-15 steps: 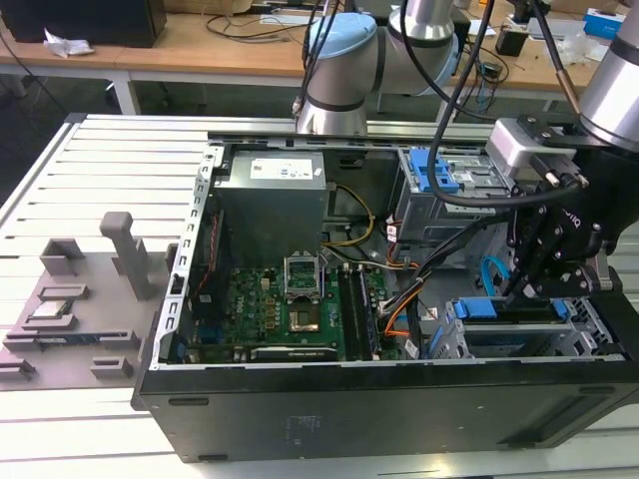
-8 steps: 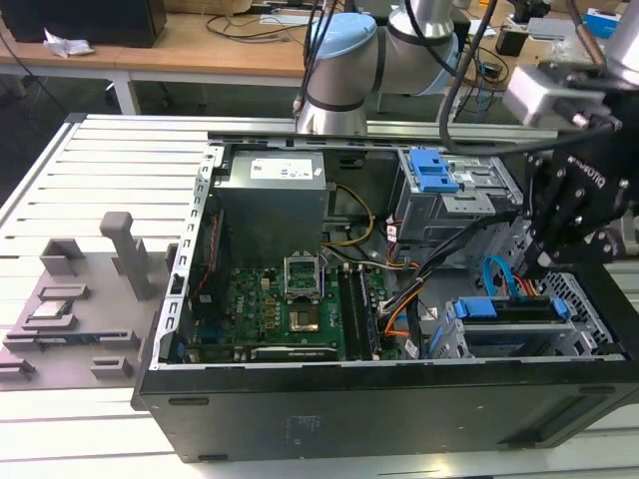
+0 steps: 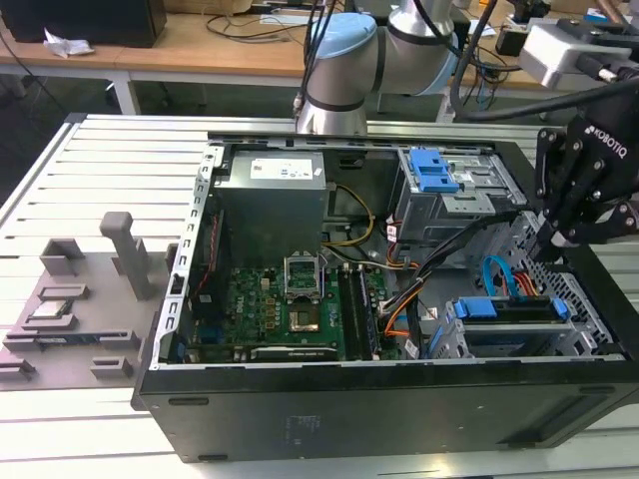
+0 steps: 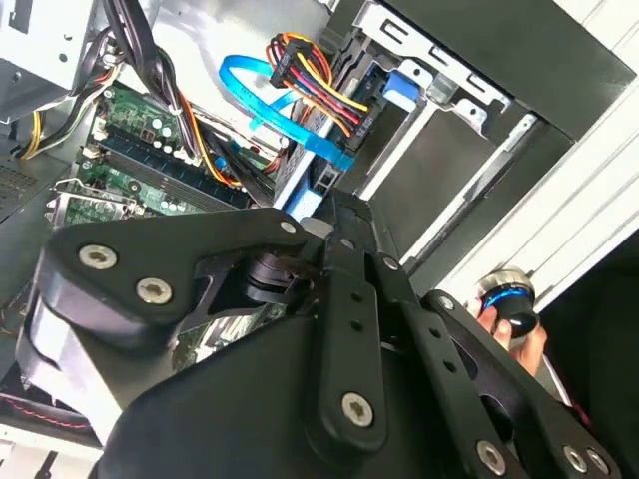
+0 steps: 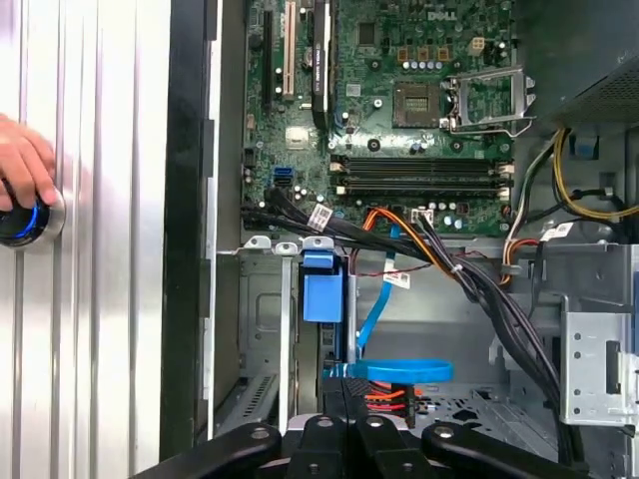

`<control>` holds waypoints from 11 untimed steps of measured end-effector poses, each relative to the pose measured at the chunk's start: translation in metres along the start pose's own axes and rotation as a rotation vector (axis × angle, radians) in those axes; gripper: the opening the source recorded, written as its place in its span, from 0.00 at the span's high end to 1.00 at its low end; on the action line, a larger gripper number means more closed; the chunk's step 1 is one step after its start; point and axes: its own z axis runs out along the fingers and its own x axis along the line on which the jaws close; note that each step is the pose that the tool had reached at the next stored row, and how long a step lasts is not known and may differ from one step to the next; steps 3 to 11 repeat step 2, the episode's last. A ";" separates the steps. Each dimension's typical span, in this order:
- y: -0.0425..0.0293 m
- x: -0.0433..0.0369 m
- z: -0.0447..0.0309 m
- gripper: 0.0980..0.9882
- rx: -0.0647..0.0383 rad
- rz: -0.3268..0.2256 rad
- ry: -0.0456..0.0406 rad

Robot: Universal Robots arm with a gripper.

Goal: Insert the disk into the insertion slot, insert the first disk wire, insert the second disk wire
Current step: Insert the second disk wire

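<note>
White lettering on the gripper (image 3: 550,245) casing; unreadably small print on the power-supply label (image 3: 283,170).

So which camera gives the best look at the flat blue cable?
The second wrist view: the second disk wire loops in the open, close up. The first wrist view shows a flat loop, and the exterior view a thin arc.

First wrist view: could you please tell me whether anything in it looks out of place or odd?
Two things stand out. A person's hand rests on a blue-lit button on the slatted table beside the computer case, close to the working arm. The motherboard's CPU socket also lies open and bare, with no cooler over it.
</note>
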 end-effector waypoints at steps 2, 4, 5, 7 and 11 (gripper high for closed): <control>0.0000 0.0000 -0.0001 0.99 0.000 0.000 0.0000; 0.0000 0.0000 -0.0001 0.99 0.000 0.000 0.0000; 0.0000 0.0000 -0.0001 0.99 0.000 0.000 0.0000; 0.0000 0.0000 -0.0001 0.99 0.000 0.000 0.0000; 0.0000 0.0000 -0.0001 0.99 0.000 0.000 0.0000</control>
